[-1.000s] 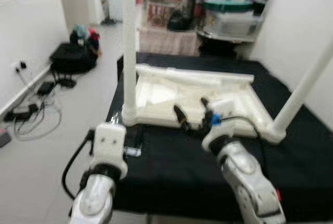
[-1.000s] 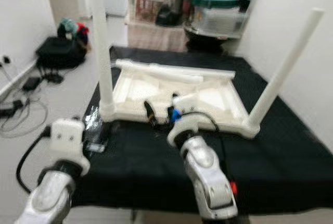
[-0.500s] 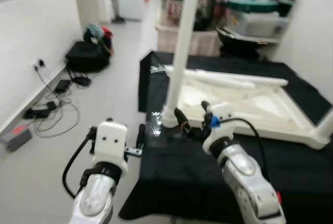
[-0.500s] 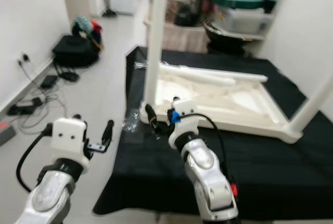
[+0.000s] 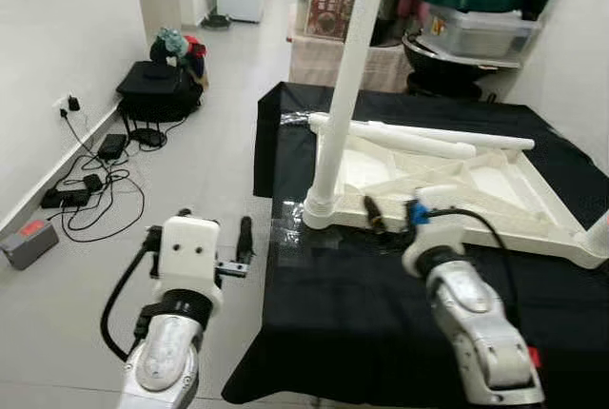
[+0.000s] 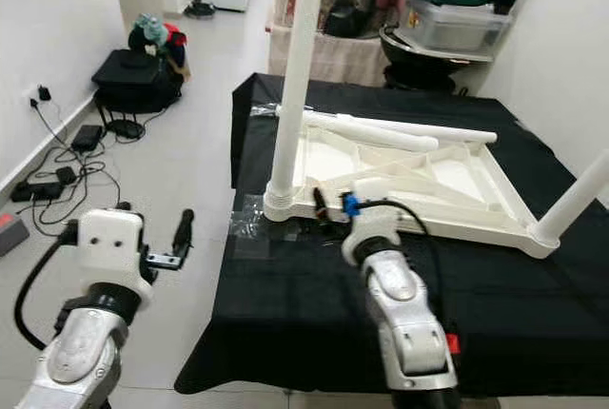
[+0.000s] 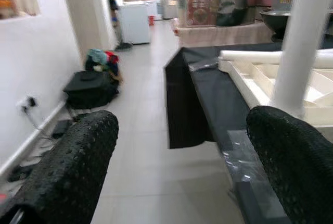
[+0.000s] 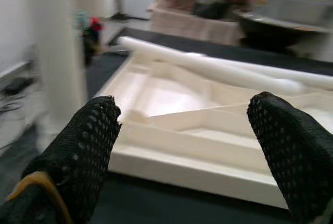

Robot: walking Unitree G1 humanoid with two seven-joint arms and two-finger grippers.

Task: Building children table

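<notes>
A white children's table top [image 5: 533,202] lies upside down on a black cloth [image 5: 362,323]. One white leg [image 5: 341,95] stands upright at its near left corner, and another leg [image 6: 580,195] rises at the near right corner. Two loose legs [image 5: 404,139] lie across the far side of the top. My right gripper [image 6: 333,207] hovers open and empty at the top's near edge, just right of the upright leg's base [image 5: 322,210]. My left gripper [image 7: 182,146] is open and empty, over the floor left of the cloth's edge.
Clear tape is stuck on the cloth by the leg's base. On the floor to the left are a black bag [image 5: 157,90] and cables with a power strip [image 5: 86,185]. Storage bins [image 5: 471,29] stand behind the cloth.
The whole picture has shifted as the camera moved left. Relative to the table, my right gripper is now nearer the upright leg's base, and my left gripper is off the cloth, over the floor.
</notes>
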